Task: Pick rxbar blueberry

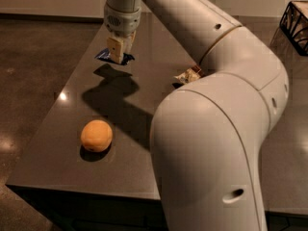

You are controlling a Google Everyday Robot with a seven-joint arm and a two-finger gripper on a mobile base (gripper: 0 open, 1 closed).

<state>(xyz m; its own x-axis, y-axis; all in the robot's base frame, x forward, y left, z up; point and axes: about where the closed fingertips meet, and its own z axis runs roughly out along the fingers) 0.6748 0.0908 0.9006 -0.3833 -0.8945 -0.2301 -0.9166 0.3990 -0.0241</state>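
Note:
The rxbar blueberry (103,55) is a small dark navy wrapper; its ends stick out on both sides of the gripper's fingers. My gripper (119,52) hangs from the arm at the table's far left, shut on the bar, and holds it a little above the dark grey table (62,114). The bar's shadow (111,73) lies on the table below it, apart from the bar.
A round orange fruit (96,135) sits near the table's front left. A brown-and-cream snack bag (188,74) peeks out behind my arm (211,143), which fills the right half of the view. A black wire basket (294,19) stands at the far right.

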